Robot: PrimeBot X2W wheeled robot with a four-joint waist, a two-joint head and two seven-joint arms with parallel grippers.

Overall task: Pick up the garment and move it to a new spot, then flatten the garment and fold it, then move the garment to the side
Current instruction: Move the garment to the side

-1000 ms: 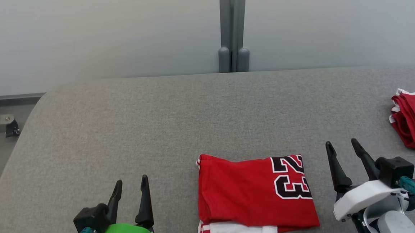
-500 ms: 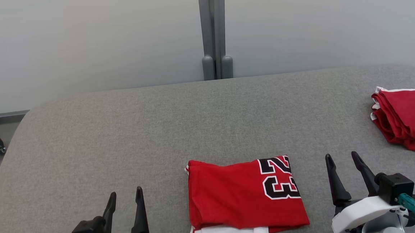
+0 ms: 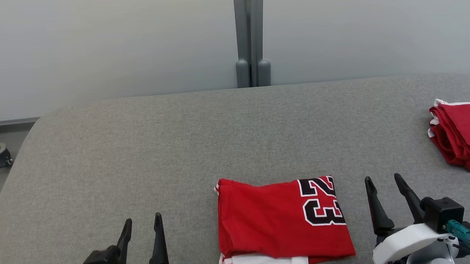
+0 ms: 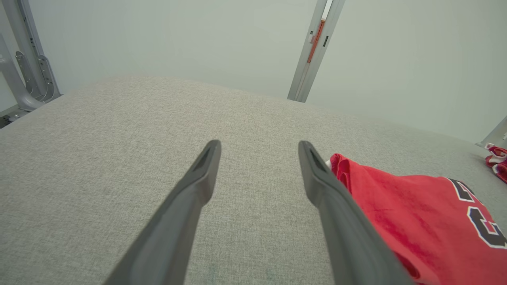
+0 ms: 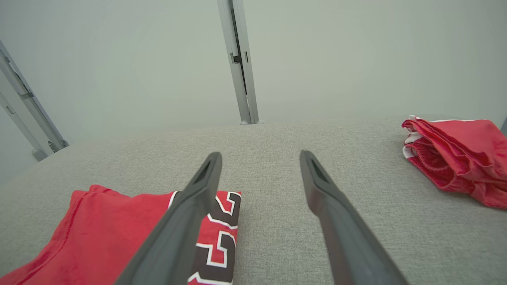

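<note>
A red garment [image 3: 279, 223] with a black "23" lies folded flat on the grey padded table [image 3: 158, 153], near its front edge; a white layer peeks out at its near side. It also appears in the left wrist view [image 4: 412, 213] and the right wrist view [image 5: 107, 225]. My left gripper [image 3: 141, 222] hovers open to the garment's left, holding nothing, its fingers [image 4: 198, 178] apart over bare fabric. To the garment's right my right gripper [image 3: 383, 181] stands open and holds nothing.
A second red garment [image 3: 466, 136] lies bundled at the table's right edge, also in the right wrist view [image 5: 455, 154]. A grey post [image 3: 250, 33] stands against the pale wall behind the table. The table's left edge curves toward the front.
The head camera has shifted, sliding the whole scene sideways and slightly down. Both grippers stay open beside the folded garment, which lies in the same spot on the table.
</note>
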